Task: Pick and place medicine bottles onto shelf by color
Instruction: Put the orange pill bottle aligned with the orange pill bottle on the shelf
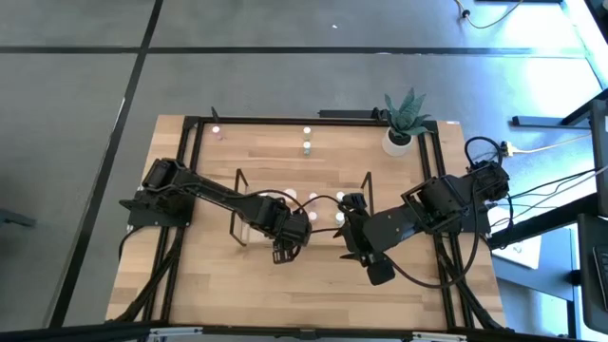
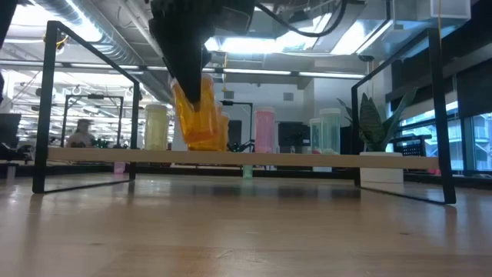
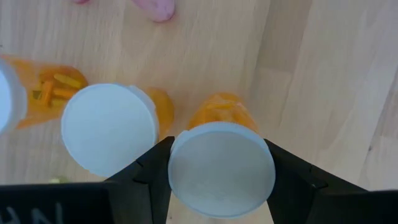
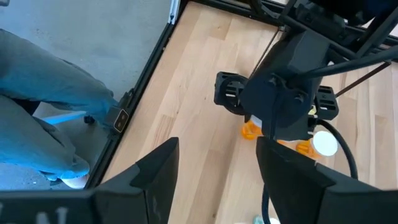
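I'm holding the white-capped orange medicine bottle (image 3: 222, 163) in my left claw (image 3: 222, 186) above the wooden dark-framed shelf (image 2: 231, 158); next I'm lowering it beside the other orange bottles (image 3: 111, 127). Right claw (image 4: 214, 171) is hanging open.

Two dark, matte, blocky arms are seen, each ending in a pair of flat, angular black fingers. Black cables are looped along the left arm (image 1: 204, 195) and the right arm (image 1: 446, 199), with a thick one curving beside the left wrist housing.
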Available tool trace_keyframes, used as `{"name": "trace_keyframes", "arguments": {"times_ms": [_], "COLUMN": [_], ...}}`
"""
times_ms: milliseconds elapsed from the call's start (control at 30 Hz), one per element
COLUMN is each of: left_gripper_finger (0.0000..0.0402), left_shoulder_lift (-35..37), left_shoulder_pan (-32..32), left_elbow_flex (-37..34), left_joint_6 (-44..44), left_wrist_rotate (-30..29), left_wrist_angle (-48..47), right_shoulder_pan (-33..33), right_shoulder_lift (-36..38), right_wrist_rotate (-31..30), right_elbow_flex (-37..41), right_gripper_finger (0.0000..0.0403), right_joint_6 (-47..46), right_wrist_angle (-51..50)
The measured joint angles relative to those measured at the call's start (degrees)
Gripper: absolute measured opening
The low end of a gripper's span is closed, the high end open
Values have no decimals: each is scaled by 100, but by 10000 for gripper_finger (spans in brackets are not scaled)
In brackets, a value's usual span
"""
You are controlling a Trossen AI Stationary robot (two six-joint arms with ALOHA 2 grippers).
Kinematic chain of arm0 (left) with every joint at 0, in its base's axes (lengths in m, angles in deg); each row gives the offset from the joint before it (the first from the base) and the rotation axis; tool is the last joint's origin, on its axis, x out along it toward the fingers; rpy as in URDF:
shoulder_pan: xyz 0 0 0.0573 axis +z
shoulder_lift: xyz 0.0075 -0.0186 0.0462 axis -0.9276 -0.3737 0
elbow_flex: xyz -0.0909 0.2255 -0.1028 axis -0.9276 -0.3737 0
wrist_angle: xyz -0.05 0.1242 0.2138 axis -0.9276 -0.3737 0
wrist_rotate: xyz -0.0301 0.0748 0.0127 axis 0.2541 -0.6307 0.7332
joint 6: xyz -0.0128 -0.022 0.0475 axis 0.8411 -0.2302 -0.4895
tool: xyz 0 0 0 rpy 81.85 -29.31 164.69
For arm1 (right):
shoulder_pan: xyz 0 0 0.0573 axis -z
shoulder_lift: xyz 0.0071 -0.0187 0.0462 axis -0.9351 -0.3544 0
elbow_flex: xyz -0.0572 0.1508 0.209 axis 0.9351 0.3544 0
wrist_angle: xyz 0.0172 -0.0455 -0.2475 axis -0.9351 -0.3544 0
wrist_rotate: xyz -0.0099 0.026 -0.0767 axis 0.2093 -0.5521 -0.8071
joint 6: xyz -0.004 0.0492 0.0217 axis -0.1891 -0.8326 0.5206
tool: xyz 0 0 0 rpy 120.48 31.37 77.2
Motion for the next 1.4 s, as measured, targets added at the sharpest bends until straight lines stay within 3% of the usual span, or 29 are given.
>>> {"name": "trace_keyframes", "arguments": {"times_ms": [400, 1000, 1233, 1400], "left_gripper_finger": [193, 301, 309, 309], "left_shoulder_lift": [-13, -13, -13, 174], "left_shoulder_pan": [-2, -4, -102, -285], "left_elbow_flex": [0, 0, 0, 0], "left_joint_6": [-131, -144, -90, 37], "left_wrist_rotate": [106, -236, 139, 79], "left_wrist_angle": [-111, -35, -35, -149], "right_shoulder_pan": [0, -1, -1, -2], "right_shoulder_lift": [2, 0, 2, 0], "right_wrist_rotate": [2, 2, 2, 2], "right_elbow_flex": [0, 0, 0, 0], "right_gripper_finger": [217, 217, 217, 217], "right_joint_6": [0, 0, -2, -1], "right_wrist_angle": [-4, -7, -7, -7]}}
